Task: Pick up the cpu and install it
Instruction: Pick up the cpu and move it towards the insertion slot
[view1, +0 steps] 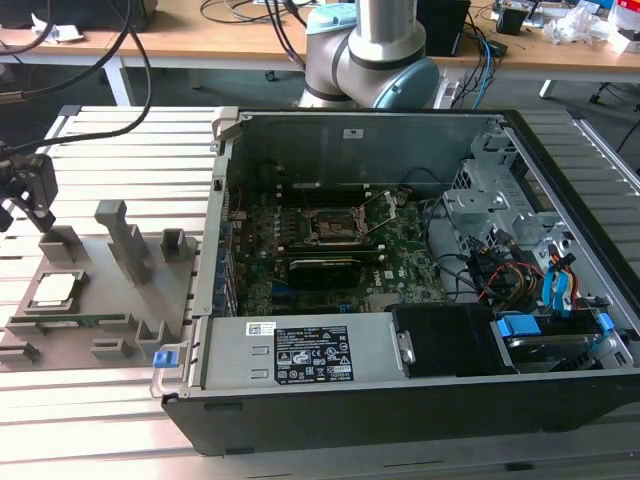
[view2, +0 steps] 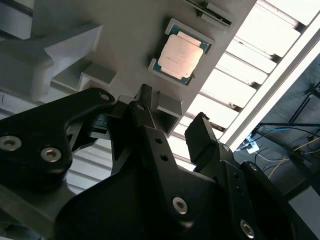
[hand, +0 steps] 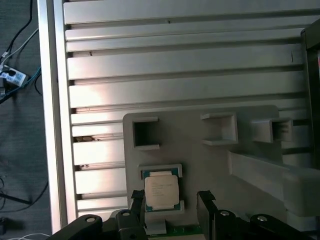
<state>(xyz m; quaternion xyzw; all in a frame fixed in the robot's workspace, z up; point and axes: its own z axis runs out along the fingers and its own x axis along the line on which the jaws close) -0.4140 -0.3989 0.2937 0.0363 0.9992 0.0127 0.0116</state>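
We see our gripper (hand: 171, 198) hanging over the grey fixture plate (hand: 200, 165), its fingers spread and empty, the cpu (hand: 161, 192) lying flat in its nest on that plate beneath them, and the open computer case (view1: 330, 125) beside the plate.

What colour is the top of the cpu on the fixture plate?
The cpu has a silvery-beige top with a green edge; clearest in the second wrist view.

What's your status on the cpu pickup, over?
Gripper over fixture plate, jaws open, empty. Cpu lying in its plate pocket, not gripped. Nothing covering the cpu.
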